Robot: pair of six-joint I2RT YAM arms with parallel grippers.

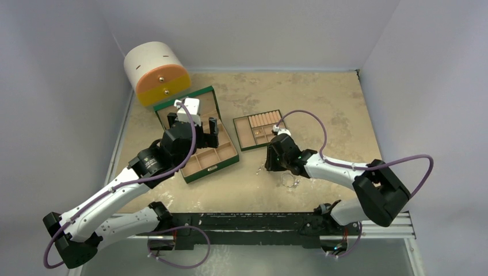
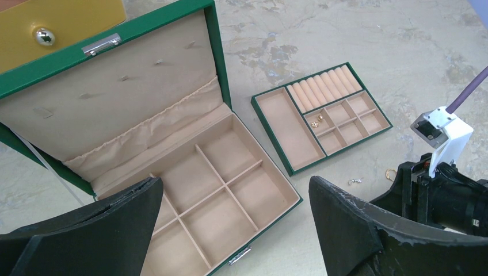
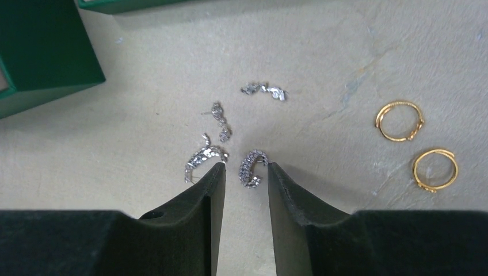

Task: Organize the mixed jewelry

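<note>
On the table, near side of the tray [image 2: 290, 129]: right gripper [image 3: 244, 167], fingers narrow, straddling one silver earring [image 3: 252, 168], not visibly clamped.
You risk dragging the neighbouring curved earring [image 3: 201, 159], which touches one finger, or flicking your piece away by closing off-centre. Left gripper [image 2: 235, 184] hangs wide over the green box [image 2: 220, 69].

Tbl [image 1: 334, 103], box [image 1: 213, 168], tray [image 2: 290, 129], 2 rings [image 3: 397, 138], 4 earrings [image 3: 252, 168]
</note>
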